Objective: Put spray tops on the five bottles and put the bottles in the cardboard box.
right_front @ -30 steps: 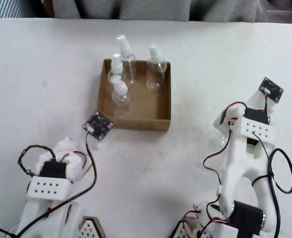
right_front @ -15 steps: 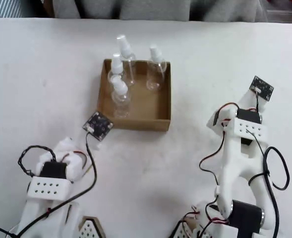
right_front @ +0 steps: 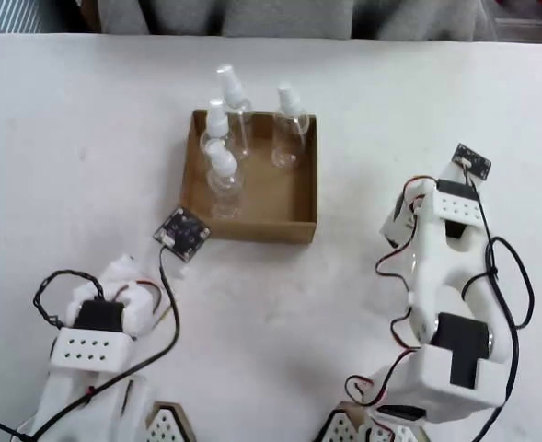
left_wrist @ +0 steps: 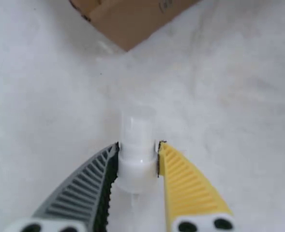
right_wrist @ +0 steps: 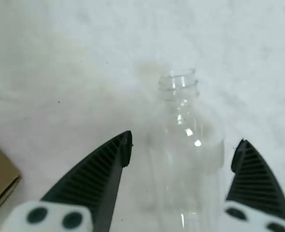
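Remote session, bench (right_front: 68, 138) seen from above: I count one cardboard box (right_front: 252, 228), five bottles, two arms and one loose spray top. Four of the bottles stand inside the box, each with its top fitted: the first bottle (right_front: 289, 129) at the box's 1 o'clock, the second bottle (right_front: 237, 124) at 11 o'clock against the far wall, and the third bottle (right_front: 215, 136) and fourth bottle (right_front: 224, 180) one behind the other along the 9 o'clock wall. The 3 to 5 o'clock part of the box floor is bare cardboard. The fifth bottle (right_wrist: 186, 140), clear and open-necked, sits between the fingers of my right pincer (right_wrist: 181, 145), which are spread wide and, as far as I can see, touch neither side of it; its neck points away from the wrist. My left pincer (left_wrist: 137, 145), one finger grey and one yellow, is clamped on the white spray top (left_wrist: 137, 159), with a corner of the box on the bench beyond it. The left arm (right_front: 96, 331) sits at 7 o'clock from the box, its small black camera board (right_front: 183, 230) just beside the box's 7 o'clock corner. The right arm (right_front: 445, 276) stretches along the bench at 4 o'clock from the box, black and red cables looping round it.
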`<state>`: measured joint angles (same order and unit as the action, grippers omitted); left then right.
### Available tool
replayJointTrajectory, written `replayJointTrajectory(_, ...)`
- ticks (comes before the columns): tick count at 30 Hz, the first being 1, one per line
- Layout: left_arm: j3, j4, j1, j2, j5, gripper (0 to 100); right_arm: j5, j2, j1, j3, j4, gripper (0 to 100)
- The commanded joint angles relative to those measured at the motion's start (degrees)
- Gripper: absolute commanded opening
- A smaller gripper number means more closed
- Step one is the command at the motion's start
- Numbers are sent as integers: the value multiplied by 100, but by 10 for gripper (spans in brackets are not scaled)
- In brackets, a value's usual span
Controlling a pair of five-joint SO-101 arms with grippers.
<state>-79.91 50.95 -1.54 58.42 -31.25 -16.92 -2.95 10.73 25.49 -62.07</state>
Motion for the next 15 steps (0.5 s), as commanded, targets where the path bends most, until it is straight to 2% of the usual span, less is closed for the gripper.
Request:
replayJointTrajectory(1, 44, -105, 84, 119, 26, 20, 220, -75, 57, -387, -92, 303)
replayJointTrajectory(15, 44, -105, 84, 119, 26, 20, 264, -198, 22, -387, -48, 304)
